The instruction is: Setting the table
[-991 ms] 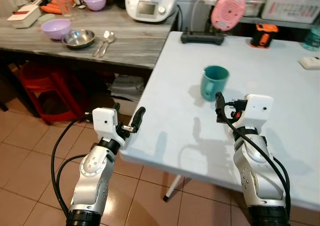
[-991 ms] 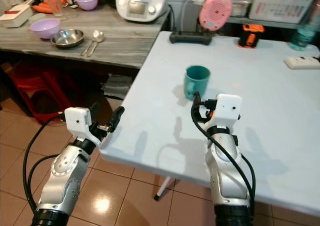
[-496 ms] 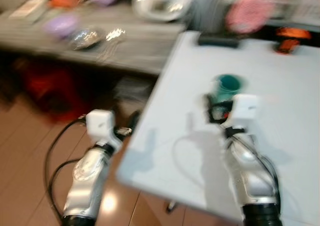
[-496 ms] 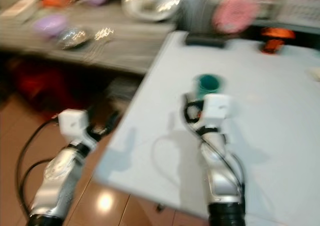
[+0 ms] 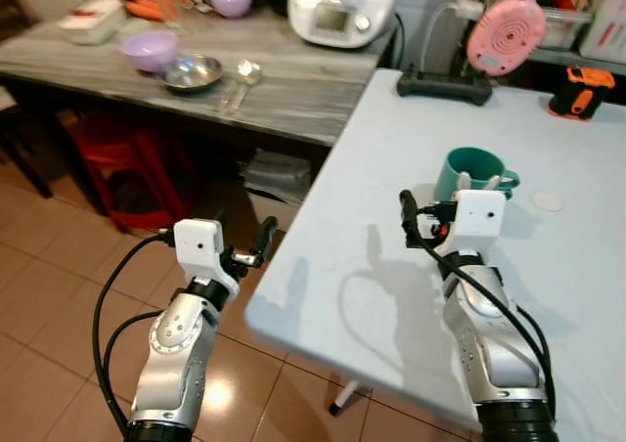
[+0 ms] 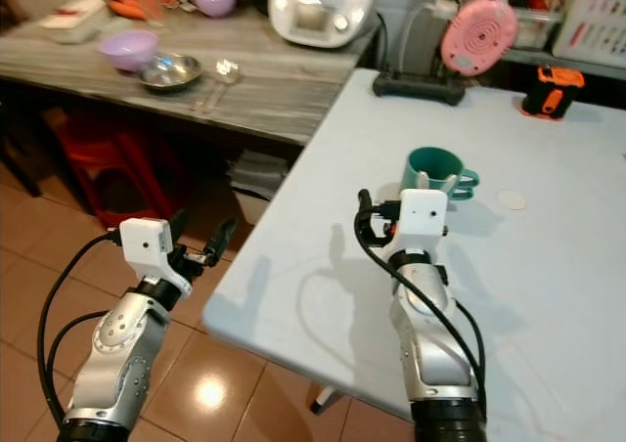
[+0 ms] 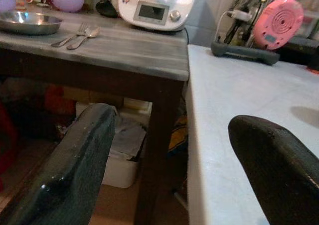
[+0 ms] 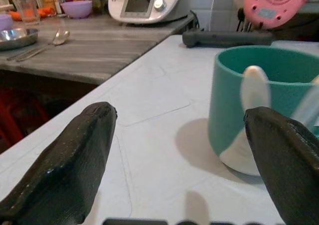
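Right of centre in the head views, the right gripper (image 8: 179, 150) hovers over the white counter (image 5: 411, 149), fingers spread wide and empty, just short of the teal cup (image 5: 471, 173). At lower left, the left gripper (image 7: 174, 165) hangs off the counter's edge, also wide apart, touching nothing. On the grey counter (image 5: 284, 80) at upper left lie a steel bowl (image 5: 191, 71), purple bowl (image 5: 150, 49), fork and spoon (image 5: 240, 78).

No legible text, apparently.
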`<state>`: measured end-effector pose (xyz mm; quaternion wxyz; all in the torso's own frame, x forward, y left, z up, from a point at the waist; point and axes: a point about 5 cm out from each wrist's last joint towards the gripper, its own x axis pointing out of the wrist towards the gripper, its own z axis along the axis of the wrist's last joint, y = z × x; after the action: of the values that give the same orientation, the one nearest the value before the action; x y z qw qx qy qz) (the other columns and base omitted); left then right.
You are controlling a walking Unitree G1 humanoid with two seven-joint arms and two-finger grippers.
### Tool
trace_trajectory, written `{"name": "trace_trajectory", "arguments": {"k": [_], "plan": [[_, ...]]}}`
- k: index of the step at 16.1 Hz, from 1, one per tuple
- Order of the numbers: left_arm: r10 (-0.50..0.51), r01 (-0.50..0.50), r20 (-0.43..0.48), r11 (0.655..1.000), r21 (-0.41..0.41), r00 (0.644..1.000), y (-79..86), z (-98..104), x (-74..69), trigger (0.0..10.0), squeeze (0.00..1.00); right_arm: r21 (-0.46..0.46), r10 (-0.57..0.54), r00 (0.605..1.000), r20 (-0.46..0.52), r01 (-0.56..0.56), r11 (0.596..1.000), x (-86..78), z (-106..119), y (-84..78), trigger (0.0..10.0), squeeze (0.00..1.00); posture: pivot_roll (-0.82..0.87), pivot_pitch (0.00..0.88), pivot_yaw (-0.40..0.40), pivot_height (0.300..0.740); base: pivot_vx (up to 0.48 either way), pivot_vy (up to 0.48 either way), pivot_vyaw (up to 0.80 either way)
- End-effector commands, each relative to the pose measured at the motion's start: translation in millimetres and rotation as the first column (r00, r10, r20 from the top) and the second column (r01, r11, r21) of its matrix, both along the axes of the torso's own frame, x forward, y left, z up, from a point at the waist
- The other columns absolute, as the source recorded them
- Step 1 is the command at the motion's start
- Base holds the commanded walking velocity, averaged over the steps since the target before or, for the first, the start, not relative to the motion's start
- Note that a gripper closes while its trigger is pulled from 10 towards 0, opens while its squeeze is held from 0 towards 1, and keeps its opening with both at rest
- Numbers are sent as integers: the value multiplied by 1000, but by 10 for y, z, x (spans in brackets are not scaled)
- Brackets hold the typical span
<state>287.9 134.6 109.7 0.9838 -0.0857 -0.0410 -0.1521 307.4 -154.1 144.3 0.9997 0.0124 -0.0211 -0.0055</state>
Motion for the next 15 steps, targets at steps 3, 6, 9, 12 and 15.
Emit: {"name": "trace_trajectory", "arguments": {"k": [3,6,9,12,15], "plan": [[-31,31,-7,1000,2,999,-55,5,-12,10000,0,-3,-16,1000,-14,15,1000,-19,-32,-67,10000,0,-71,106,31,740,0,0,0],[-29,29,-13,1000,3,999,-39,-3,-17,10000,0,-29,-23,1000,2,23,999,-21,-4,-109,10000,0,-73,107,30,740,0,0,0],[-89,88,-15,995,-54,996,-50,30,-61,10000,0,-91,-57,997,48,61,994,-22,61,-184,10000,0,-74,107,30,740,0,0,0],[-155,155,-8,986,-65,988,-71,61,-149,10000,0,-168,-42,994,103,59,984,-24,154,-188,10000,0,-77,112,36,740,0,0,0],[-191,189,-30,980,-60,981,-55,26,-244,10000,0,-206,-75,989,131,101,973,-5,215,-302,10000,0,-80,117,39,740,0,0,0]]}}
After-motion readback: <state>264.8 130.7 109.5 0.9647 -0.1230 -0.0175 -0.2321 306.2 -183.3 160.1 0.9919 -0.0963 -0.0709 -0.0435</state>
